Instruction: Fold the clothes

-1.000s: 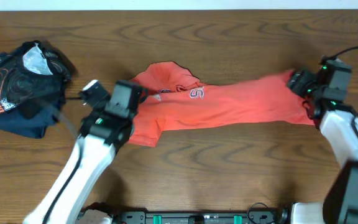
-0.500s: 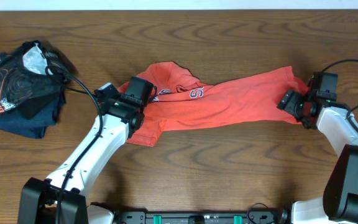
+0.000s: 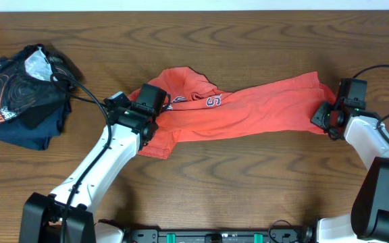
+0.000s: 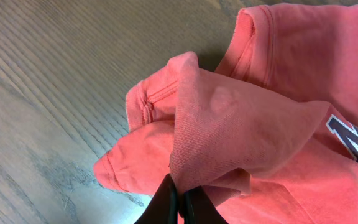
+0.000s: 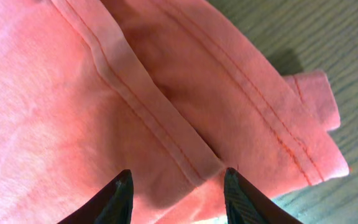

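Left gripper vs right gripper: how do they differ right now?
Left gripper is shut, pinching a bunched fold of the coral T-shirt. The right gripper has its jaws apart over the fabric and is not visibly pinching it. Left gripper sits at the end with the sleeves and lettering, while right gripper sits at the stitched hem end. Shared: both are on the same shirt, at opposite ends.
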